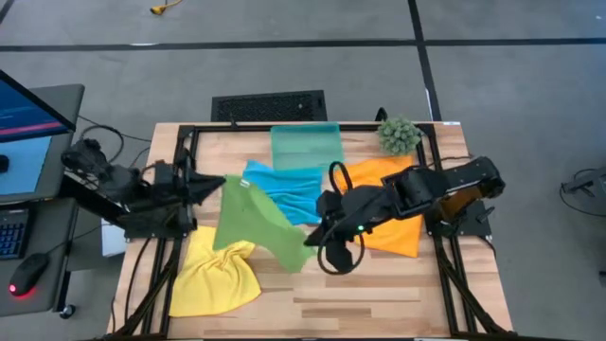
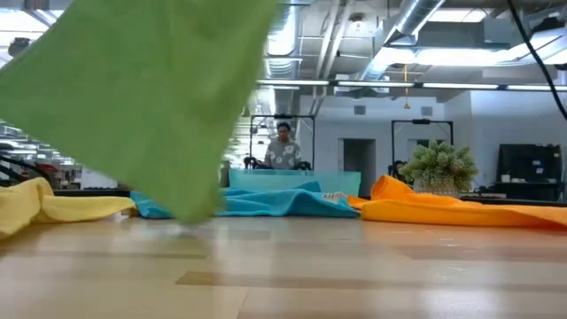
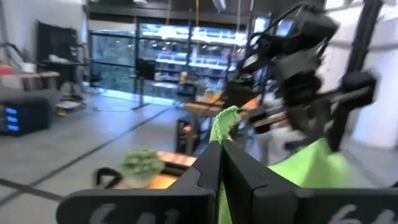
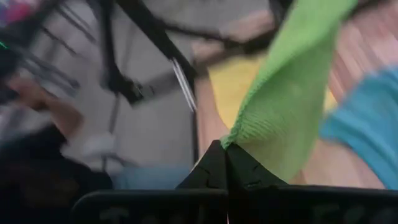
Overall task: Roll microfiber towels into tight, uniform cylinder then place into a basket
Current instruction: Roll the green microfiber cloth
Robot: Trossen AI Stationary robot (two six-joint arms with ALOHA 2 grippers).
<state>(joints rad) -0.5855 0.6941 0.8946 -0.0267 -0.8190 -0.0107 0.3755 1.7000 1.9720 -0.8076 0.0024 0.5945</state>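
Overhead view. The green towel point(image 1: 248, 220) hangs in the air at frame centre-left, stretched between the two arms above the tabletop point(image 1: 379, 289). The left gripper point(image 1: 220, 182) has its jaws shut on one upper corner; the right gripper point(image 1: 311, 240) has its jaws shut on a corner at the opposite side, toward lower centre. Both wrist views confirm this: a pinch of green cloth sits at the closed fingertips in each.

The cloth sags between the two holds and drapes in loose folds, so it reads as light, limp and non-slippery, with no stiffness of its own. It will keep a flat shape only while both corners are held apart under slight tension; released, it should collapse into a heap. Corners and hems are the sensible places to grip, since a mid-cloth pinch would bunch several layers.

The yellow towel point(image 1: 216, 275) lies crumpled at lower left, the blue towel point(image 1: 289, 189) at centre and the orange towel point(image 1: 396, 213) at centre-right under the right arm. The basket point(image 1: 305, 145) stands at the upper centre, beside a plant ball point(image 1: 399, 135). No towel is yet rolled.
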